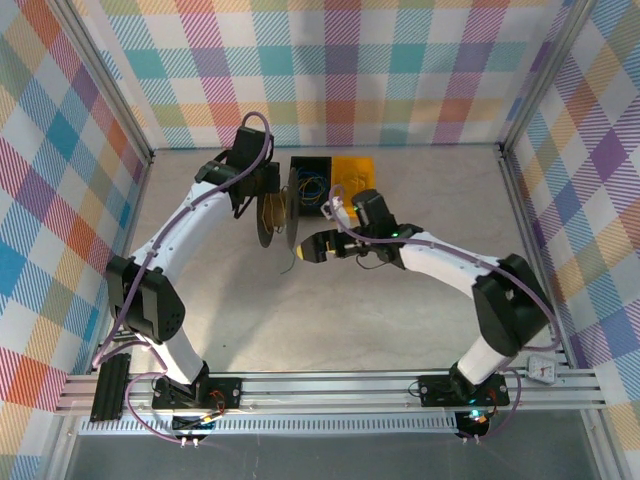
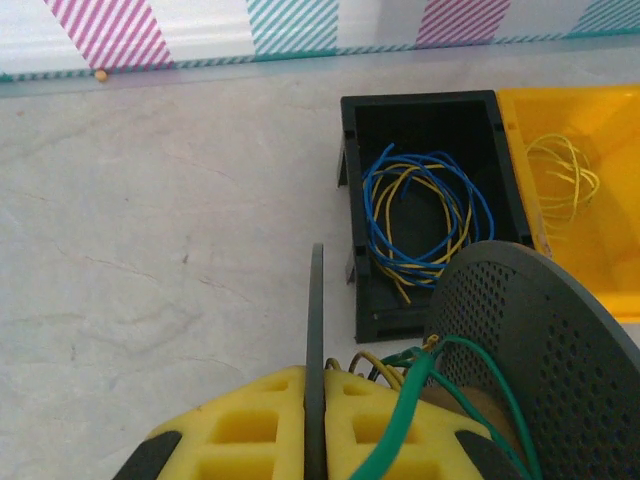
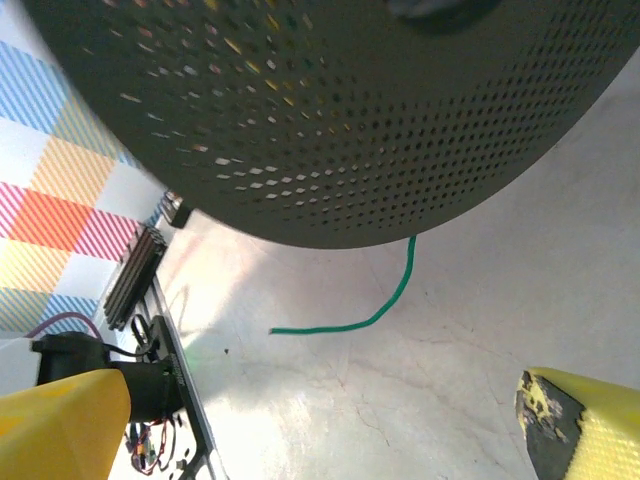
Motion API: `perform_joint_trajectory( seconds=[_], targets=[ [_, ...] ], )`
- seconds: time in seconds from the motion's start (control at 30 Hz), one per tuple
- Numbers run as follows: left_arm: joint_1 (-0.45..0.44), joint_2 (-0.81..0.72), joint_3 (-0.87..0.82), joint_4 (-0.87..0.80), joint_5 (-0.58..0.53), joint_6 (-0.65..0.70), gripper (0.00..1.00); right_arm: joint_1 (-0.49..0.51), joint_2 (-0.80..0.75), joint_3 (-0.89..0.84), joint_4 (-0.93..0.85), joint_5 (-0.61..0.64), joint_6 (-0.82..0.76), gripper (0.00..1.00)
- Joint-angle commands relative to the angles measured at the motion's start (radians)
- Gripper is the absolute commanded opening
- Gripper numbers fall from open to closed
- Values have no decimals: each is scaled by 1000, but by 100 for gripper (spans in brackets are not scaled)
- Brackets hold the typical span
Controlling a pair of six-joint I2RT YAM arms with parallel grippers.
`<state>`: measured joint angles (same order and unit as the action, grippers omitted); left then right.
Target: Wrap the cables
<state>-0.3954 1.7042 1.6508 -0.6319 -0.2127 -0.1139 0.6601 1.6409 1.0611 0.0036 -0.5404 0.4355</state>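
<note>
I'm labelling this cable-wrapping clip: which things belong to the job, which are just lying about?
Job: black perforated spool; thin green wire; blue and yellow wire coil in black plastic bin; yellow wires in yellow plastic bin.
Lying about: small white clock-like device on front rail; tiny orange speck by wall.

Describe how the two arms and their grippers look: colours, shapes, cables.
The left arm and right arm have white curved links with black joints and bases; a lilac cord loops along each. The left gripper's fingers are yellow with moulded square pockets. The right gripper's fingers are yellow too, one with a scuffed black tip.
</note>
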Motion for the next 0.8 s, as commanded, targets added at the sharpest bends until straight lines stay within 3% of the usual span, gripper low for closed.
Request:
perform_joint_trajectory(
  seconds=[0.0, 0.23, 0.53, 0.77],
  targets=[
    [15, -18, 74, 43, 27, -55, 0, 27, 49, 39, 56, 37, 97, 99],
    [15, -30, 63, 70, -12, -72, 0, 80, 131, 46, 84, 73, 186, 100],
    [10, -35, 41, 86, -39, -72, 0, 113, 222, 70, 217, 37, 314, 87],
    [10, -27, 48, 90, -53, -70, 0, 125, 243, 77, 229, 16, 330, 56]
  ],
)
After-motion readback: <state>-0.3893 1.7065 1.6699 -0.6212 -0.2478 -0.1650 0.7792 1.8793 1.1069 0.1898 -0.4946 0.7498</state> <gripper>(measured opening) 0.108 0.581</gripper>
